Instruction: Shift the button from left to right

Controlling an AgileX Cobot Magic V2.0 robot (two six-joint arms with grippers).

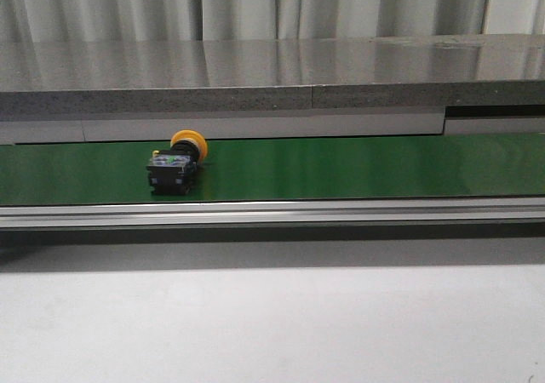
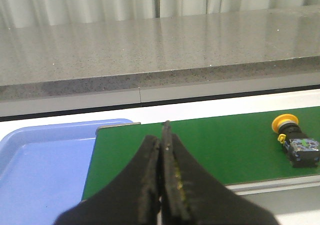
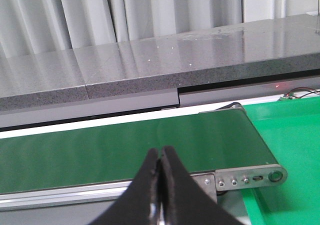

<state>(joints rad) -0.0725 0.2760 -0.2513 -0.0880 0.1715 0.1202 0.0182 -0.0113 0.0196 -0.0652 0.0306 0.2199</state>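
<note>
The button (image 1: 179, 163) lies on its side on the green conveyor belt (image 1: 358, 168), in the left part of the front view, at about nine o'clock from the middle of the belt. Its round yellow-orange cap (image 1: 188, 141) points toward one o'clock, away from the camera, and its black boxy body (image 1: 172, 174) sits nearer the belt's front metal rail (image 1: 341, 211), with a small green mark on top. Nothing touches it.

In the left wrist view the left end effector (image 2: 162, 135) shows its two dark fingers (image 2: 149, 170) pressed together with no gap between them — nothing is held. The button (image 2: 296, 142) is well apart from it, at about three o'clock on the belt (image 2: 215, 145). A blue tray (image 2: 40, 165) sits just beside the belt's end, at about nine o'clock from the fingertips.

The right end effector (image 3: 160, 157) is likewise closed tight on nothing, its fingers (image 3: 175, 190) meeting along their length. Beyond it lies the belt's other end (image 3: 125, 150), with its roller (image 3: 274, 175) and metal side plate, and a bright green surface (image 3: 290, 150) beside it at three o'clock.

Behind the belt in every view runs a grey speckled counter (image 1: 255, 81) — pale curtains (image 1: 255, 4) hang beyond it.
</note>
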